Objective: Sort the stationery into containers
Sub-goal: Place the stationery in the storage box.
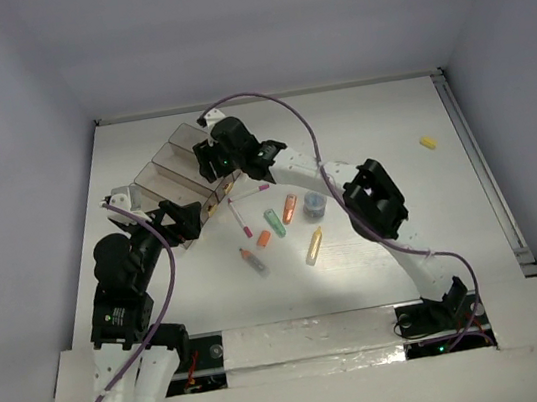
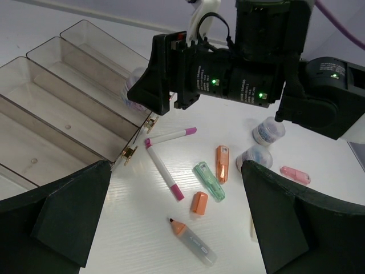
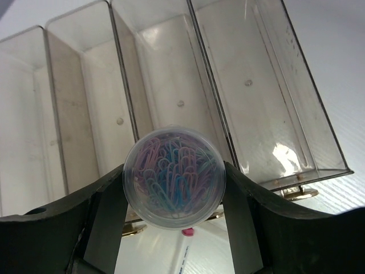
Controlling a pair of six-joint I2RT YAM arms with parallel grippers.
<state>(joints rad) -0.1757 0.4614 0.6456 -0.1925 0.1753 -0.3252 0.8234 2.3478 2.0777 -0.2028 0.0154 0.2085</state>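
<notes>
My right gripper (image 3: 174, 185) is shut on a small round clear tub of coloured paper clips (image 3: 174, 174), held above the near end of the containers (image 3: 256, 85). From above, this gripper (image 1: 209, 164) sits at the right edge of the brownish clear compartments (image 1: 167, 166). The left gripper (image 2: 177, 168) is open and holds nothing, hovering just short of the loose stationery. Ahead of it lie two white pens with pink tips (image 2: 165, 171), a green stick (image 2: 209, 181), an orange stick (image 2: 222, 162), an orange cap (image 2: 199, 202) and an uncapped orange-tipped marker (image 2: 191, 240).
Two more round tubs (image 2: 261, 142) and a pink stick (image 2: 295, 174) lie right of the pile. A yellow stick (image 1: 314, 246) rests mid-table, and a small yellow piece (image 1: 429, 143) lies far right. The right arm's purple cable (image 1: 286, 117) loops over the table.
</notes>
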